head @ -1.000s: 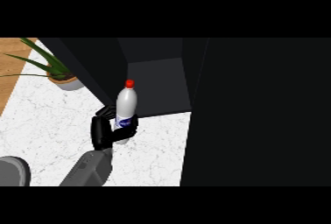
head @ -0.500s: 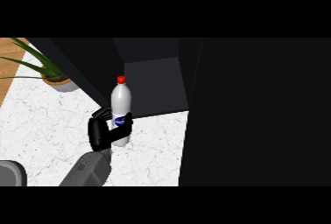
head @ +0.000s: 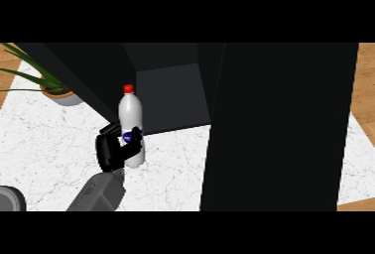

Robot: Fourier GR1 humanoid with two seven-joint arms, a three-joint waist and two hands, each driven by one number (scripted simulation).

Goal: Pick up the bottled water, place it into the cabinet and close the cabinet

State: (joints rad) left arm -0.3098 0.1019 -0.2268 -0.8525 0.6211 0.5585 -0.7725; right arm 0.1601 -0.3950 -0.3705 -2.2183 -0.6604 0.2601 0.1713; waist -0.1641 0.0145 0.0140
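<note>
Left hand (head: pixel 117 151), fingers clamped on the bottle (head: pixel 131 121), has carried it leftward (still upright) before the open cabinet (head: pixel 172 96); placing remains.

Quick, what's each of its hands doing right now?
Left hand: closed around the water bottle.
Right hand: not in view.

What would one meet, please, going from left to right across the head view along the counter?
Potted plant → left hand curled round the bottled water → open cabinet → its tall dark door.
</note>
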